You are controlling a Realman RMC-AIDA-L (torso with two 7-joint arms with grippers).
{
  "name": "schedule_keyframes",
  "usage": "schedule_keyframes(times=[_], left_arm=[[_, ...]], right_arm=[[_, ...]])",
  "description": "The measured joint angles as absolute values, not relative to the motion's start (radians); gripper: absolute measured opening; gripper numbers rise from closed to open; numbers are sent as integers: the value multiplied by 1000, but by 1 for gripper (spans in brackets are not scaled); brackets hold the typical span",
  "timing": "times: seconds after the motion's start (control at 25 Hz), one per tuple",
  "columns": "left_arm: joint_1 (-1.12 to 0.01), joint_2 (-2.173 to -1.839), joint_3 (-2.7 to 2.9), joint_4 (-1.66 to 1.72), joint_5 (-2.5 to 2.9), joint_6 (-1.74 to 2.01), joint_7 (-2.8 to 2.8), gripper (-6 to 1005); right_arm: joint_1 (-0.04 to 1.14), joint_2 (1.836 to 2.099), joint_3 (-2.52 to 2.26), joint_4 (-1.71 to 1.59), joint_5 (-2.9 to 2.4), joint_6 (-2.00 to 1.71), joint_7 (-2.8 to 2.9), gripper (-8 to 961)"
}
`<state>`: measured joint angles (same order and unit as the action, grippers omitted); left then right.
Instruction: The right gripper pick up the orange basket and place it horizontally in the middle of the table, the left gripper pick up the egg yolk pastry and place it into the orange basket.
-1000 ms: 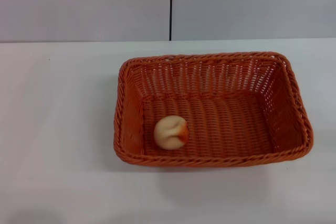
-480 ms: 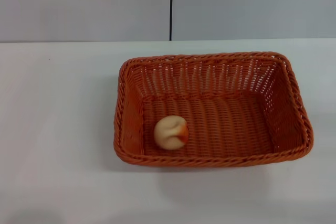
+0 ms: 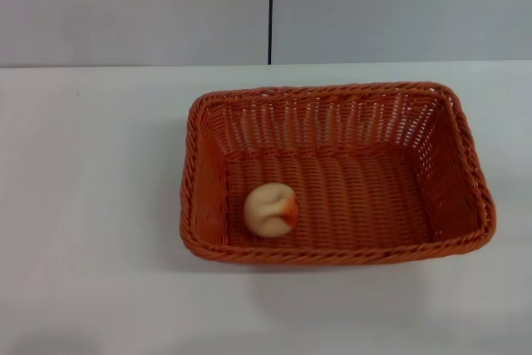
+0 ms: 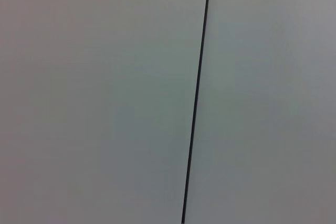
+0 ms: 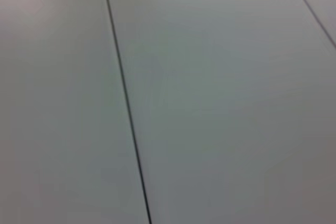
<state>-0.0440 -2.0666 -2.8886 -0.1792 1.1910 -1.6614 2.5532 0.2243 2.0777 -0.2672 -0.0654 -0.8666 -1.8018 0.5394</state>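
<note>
The orange basket [image 3: 453, 164] lies lengthwise across the middle of the white table [image 3: 91, 205] in the head view, slightly right of centre. The egg yolk pastry [image 3: 271, 209] rests inside it on the woven floor, near the front left corner, pale cream with its orange-red glazed side turned to the right. Neither the left gripper nor the right gripper shows in any view. Both wrist views hold only a plain grey wall with thin dark seams.
A grey panelled wall [image 3: 133, 6] with a dark vertical seam [image 3: 270, 6] stands behind the table's far edge. Bare white tabletop lies to the left of the basket and in front of it.
</note>
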Motion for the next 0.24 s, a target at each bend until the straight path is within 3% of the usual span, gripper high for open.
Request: schedule_keyframes(times=[0.24], left_arm=[[-41, -2066, -2889, -167, 1174, -1657, 2545, 810]], right_arm=[[229, 2079, -261, -45, -867, -1808, 537, 827]])
